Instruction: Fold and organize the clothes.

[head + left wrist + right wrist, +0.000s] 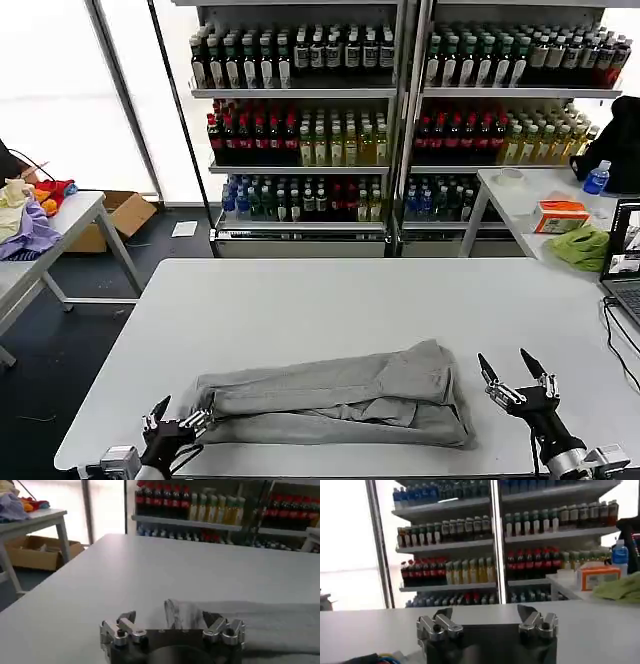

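Shelves of bottled drinks (300, 110) line the far wall; on the white counter (300, 300) near its front edge lies the grey shirt (340, 400), folded into a long band running left to right. It looks soft and light (it will sag), best pinched at the end edges. The left gripper (178, 422) touches its left end, jaws spread; the right gripper (520, 385) hovers just beside the right end, released.
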Action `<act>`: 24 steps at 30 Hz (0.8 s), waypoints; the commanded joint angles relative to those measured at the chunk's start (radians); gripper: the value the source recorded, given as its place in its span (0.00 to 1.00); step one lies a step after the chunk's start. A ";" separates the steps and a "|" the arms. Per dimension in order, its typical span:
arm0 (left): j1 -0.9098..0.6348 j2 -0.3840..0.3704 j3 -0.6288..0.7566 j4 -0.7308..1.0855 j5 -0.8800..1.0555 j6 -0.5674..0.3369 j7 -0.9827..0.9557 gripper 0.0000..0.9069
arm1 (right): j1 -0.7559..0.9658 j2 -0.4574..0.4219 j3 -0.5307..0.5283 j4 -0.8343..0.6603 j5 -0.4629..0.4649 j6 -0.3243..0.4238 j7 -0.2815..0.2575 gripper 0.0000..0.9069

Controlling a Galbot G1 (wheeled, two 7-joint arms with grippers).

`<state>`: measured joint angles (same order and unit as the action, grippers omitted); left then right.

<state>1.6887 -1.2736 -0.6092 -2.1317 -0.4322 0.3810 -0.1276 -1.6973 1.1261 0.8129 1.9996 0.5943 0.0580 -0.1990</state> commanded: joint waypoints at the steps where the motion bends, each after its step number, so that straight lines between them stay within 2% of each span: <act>1: -0.044 -0.052 0.043 0.105 0.018 -0.034 -0.006 0.91 | -0.011 0.016 0.017 -0.025 -0.005 0.058 -0.013 1.00; 2: -0.042 -0.054 0.046 0.109 0.016 -0.038 -0.005 0.72 | -0.012 0.018 0.018 -0.023 -0.004 0.058 -0.014 1.00; 3: -0.040 -0.055 0.050 0.108 0.013 -0.041 -0.006 0.62 | -0.013 0.019 0.018 -0.022 -0.004 0.058 -0.014 1.00; 4: -0.040 -0.057 0.052 0.107 0.013 -0.041 -0.005 0.26 | -0.013 0.019 0.018 -0.022 -0.004 0.057 -0.014 1.00; 6: -0.038 -0.061 0.061 0.107 0.014 -0.045 -0.005 0.00 | -0.012 0.020 0.017 -0.024 -0.004 0.056 -0.010 1.00; 24: -0.040 -0.079 0.077 0.099 0.079 -0.140 0.028 0.00 | -0.005 0.026 0.016 -0.021 0.009 0.042 -0.001 1.00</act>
<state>1.6527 -1.3472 -0.5294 -2.0237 -0.3837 0.2883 -0.1153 -1.7014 1.1511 0.8283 1.9803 0.6012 0.0978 -0.2009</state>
